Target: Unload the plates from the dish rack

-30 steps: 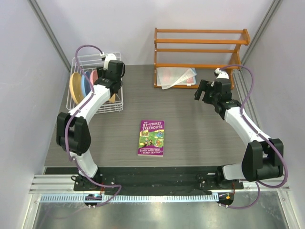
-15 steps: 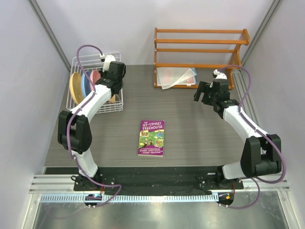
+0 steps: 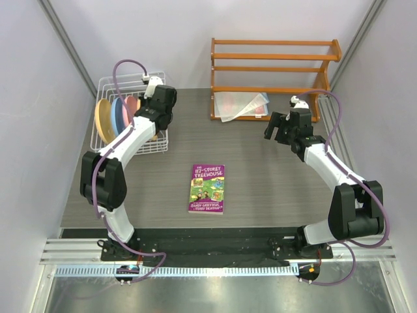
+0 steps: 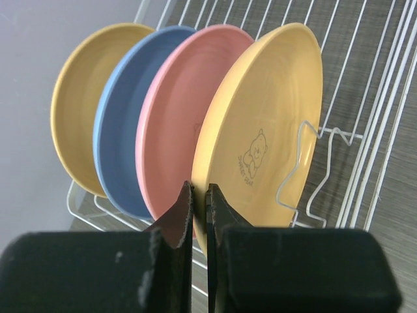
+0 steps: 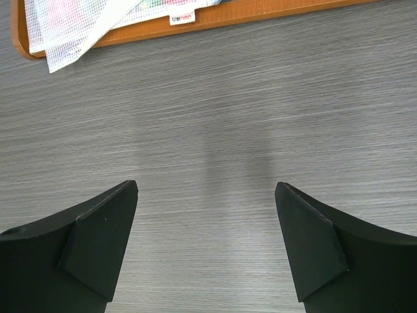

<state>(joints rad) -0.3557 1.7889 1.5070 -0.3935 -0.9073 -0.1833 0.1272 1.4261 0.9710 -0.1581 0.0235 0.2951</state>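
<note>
Several plates stand on edge in the white dish rack (image 4: 369, 124): yellow (image 4: 78, 98), blue (image 4: 120, 130), pink (image 4: 176, 130), and a nearest yellow plate (image 4: 267, 124) with a small bear print. My left gripper (image 4: 199, 190) is shut on the lower rim of that nearest yellow plate, with the rim pinched between the fingers. In the top view the rack (image 3: 112, 85) sits at the table's far left with the left arm reaching into it. My right gripper (image 5: 206, 189) hangs open over bare table with nothing between its fingers.
An orange wooden slatted shelf (image 3: 273, 65) stands at the back right, with a clear mesh pouch (image 3: 241, 104) on its lowest level. A purple book (image 3: 207, 188) lies flat mid-table. The walls close in on both sides.
My left gripper has closed from partly open onto the yellow plate's rim and its wrist has shifted slightly right. The right arm has barely moved.
</note>
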